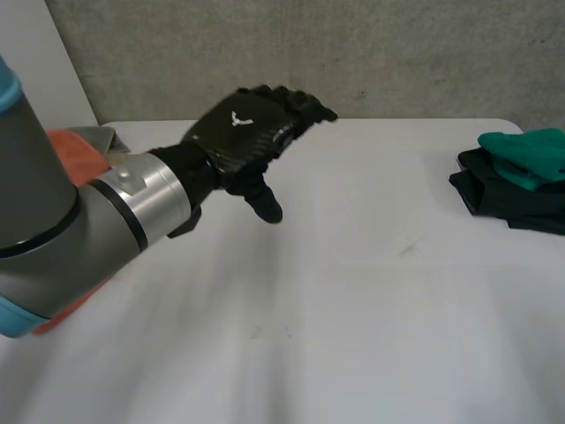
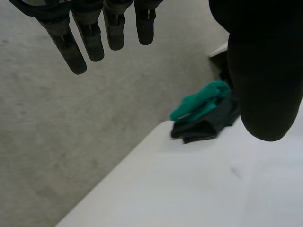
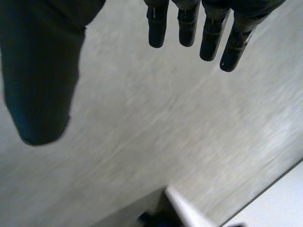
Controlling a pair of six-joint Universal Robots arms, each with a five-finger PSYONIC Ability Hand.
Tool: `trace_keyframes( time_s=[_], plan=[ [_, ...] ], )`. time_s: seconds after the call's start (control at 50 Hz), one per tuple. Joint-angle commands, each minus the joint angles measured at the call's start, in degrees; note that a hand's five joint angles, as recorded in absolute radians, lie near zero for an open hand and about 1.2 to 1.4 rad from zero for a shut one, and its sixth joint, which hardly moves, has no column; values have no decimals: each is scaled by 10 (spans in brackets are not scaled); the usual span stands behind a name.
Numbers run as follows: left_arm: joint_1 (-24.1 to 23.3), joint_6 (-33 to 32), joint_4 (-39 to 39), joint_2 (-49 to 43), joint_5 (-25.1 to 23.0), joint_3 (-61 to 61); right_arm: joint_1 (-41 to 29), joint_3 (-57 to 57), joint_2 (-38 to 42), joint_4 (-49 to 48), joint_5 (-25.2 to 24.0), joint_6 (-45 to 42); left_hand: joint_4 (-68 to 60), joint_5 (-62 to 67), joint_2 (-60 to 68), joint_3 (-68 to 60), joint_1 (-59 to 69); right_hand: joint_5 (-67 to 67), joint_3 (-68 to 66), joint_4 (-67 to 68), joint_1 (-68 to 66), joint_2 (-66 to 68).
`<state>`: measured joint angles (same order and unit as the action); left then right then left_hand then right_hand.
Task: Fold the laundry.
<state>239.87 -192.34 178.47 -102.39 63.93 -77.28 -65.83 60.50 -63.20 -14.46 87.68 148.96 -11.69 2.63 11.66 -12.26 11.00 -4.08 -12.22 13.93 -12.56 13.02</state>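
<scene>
White table (image 1: 353, 309) carries a folded green-and-dark pile (image 1: 512, 185) at its right edge and orange cloth (image 1: 75, 150) beside the left arm (image 1: 53, 221), soft, light stuff probably best pinched at a corner, while left hand (image 1: 247, 132) and right hand (image 3: 42, 71) are spread, holding nothing.

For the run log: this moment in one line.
left hand: open, above table | right hand: open, empty | green-and-dark stack: table's right edge | orange cloth: beside left arm
</scene>
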Motion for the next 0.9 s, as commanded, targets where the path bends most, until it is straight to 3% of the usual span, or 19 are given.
trace_keyframes(
  time_s=[0.02,0.04,0.08,0.1,0.16,0.22,0.32,0.34,0.44,0.54,0.6,0.62,0.64,0.7,0.72,0.78,0.9],
  plan=[
    [36,5,58,33,145,-3,-123,205,-155,-200,-160,127,-9,-1,9,-3,16,41,22,-39,26,-30],
    [53,5,84,40,181,-6,-128,231,-175,-214,-189,141,-5,-4,6,0,12,41,22,-39,26,-30],
    [79,4,104,47,210,-11,-139,285,-199,-237,-249,164,-4,-6,4,2,11,41,22,-39,26,-30],
    [95,2,114,48,222,-13,-153,332,-219,-252,-303,184,-5,-4,6,0,12,41,22,-39,26,-30],
    [181,-24,139,44,241,-34,-206,408,-240,-255,-377,196,-4,-6,4,2,11,41,22,-39,26,-30],
    [245,-78,139,12,240,-40,-253,445,-238,-226,-381,194,-4,-6,4,2,11,41,22,-39,26,-30],
    [308,-182,143,-76,240,-33,-279,470,-207,-137,-375,160,-2,-7,2,4,9,41,22,-39,26,-30],
    [324,-220,143,-107,240,-26,-281,472,-187,-112,-373,136,0,-9,1,5,7,41,22,-39,26,-30],
    [365,-284,144,-201,240,7,-300,469,-131,-69,-356,39,1,-11,-1,7,6,41,22,-39,26,-30],
    [380,-291,157,-269,225,40,-304,469,-117,-58,-321,-32,-14,4,14,-8,21,41,22,-39,26,-30],
    [383,-291,176,-292,200,51,-305,469,-112,-56,-307,-44,-86,76,86,-80,93,41,22,-39,26,-30],
    [384,-291,181,-295,193,54,-305,469,-110,-56,-306,-44,-136,127,136,-130,143,41,22,-39,26,-30],
    [384,-290,189,-299,185,56,-306,469,-107,-56,-302,-44,-302,292,302,-296,308,41,22,-39,26,-30],
    [378,-286,199,-298,183,61,-306,469,-105,-56,-301,-43,-633,624,634,-628,640,41,22,-39,26,-30],
    [373,-282,207,-295,185,62,-305,469,-105,-56,-302,-43,-683,673,683,-677,690,41,22,-39,26,-30],
    [355,-264,214,-282,186,62,-304,469,-105,-57,-299,-43,-683,674,683,-677,690,41,22,-39,26,-30],
    [253,-126,211,-165,188,43,-301,467,-108,-58,-285,-42,-683,674,683,-677,690,41,22,-39,26,-30]
  ],
)
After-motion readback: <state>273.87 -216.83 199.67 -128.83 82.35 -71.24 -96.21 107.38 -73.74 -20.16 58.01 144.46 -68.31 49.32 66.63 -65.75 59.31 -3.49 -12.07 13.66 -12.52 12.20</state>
